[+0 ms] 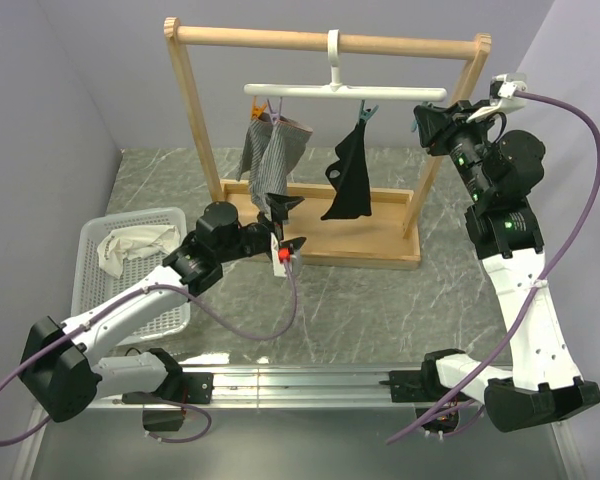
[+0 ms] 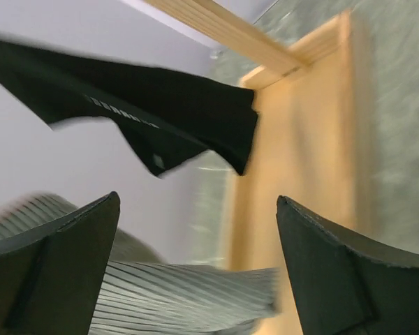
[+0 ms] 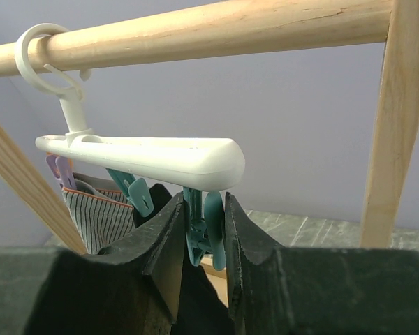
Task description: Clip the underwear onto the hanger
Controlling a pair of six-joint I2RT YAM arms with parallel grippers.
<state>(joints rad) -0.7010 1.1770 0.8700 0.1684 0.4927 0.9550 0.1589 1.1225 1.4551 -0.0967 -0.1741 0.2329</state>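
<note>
The underwear (image 1: 351, 177) hung from a teal clip (image 3: 204, 227) on the hanger (image 1: 345, 90), toward the table's (image 1: 380, 300) far edge. The right end effector (image 3: 201, 241) was clenched on another teal clip. The left end effector (image 2: 195, 272) was released, grasping nothing, near the grey garment (image 1: 270, 160).

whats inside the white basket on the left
A crumpled cream-white cloth lies in the white basket, toward its far end. The rest of the floor looks bare, but the left arm covers the near left corner, so that part cannot be checked.
</note>
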